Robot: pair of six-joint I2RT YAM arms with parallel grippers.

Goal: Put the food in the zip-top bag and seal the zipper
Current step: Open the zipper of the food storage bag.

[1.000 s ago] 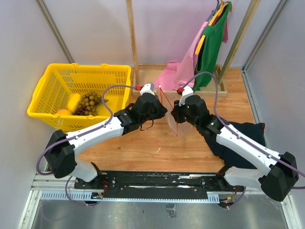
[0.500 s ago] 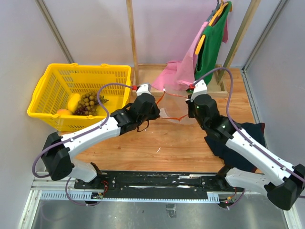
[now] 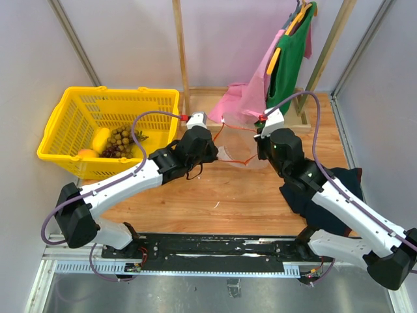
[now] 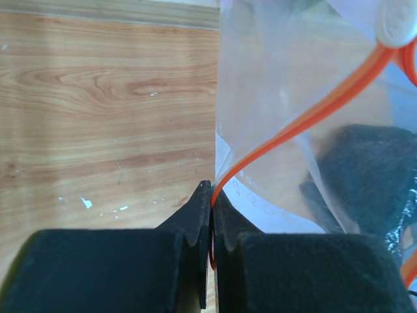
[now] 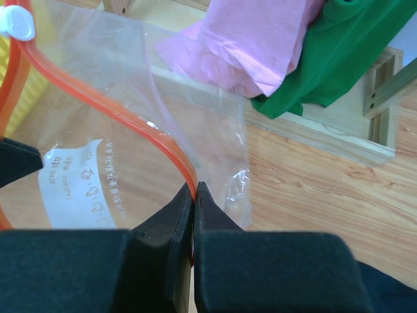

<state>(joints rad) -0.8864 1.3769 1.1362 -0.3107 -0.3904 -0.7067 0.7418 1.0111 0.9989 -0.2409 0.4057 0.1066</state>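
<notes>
The clear zip-top bag (image 3: 238, 145) hangs between my two grippers over the wood table, its mouth pulled wide. My left gripper (image 3: 217, 151) is shut on the red-orange zipper (image 4: 313, 111) at one side of the mouth. My right gripper (image 3: 259, 149) is shut on the zipper (image 5: 130, 107) at the other side. A white slider (image 5: 18, 23) sits on the strip. The food lies in the yellow basket (image 3: 65, 120): a yellow fruit (image 3: 101, 138), green grapes (image 3: 122, 137), purple grapes (image 3: 115, 151) and a small orange fruit (image 3: 86, 153).
A pink cloth (image 3: 244, 98) lies on a wooden rack base behind the bag, and a green garment (image 3: 290, 59) hangs above it. A dark cloth (image 3: 332, 186) lies at the right, under my right arm. Grey walls close both sides.
The grippers have moved apart, the right one to the right and back. The bag went from a narrow upright sheet to a wide open mouth. Little changed in the last half second.
</notes>
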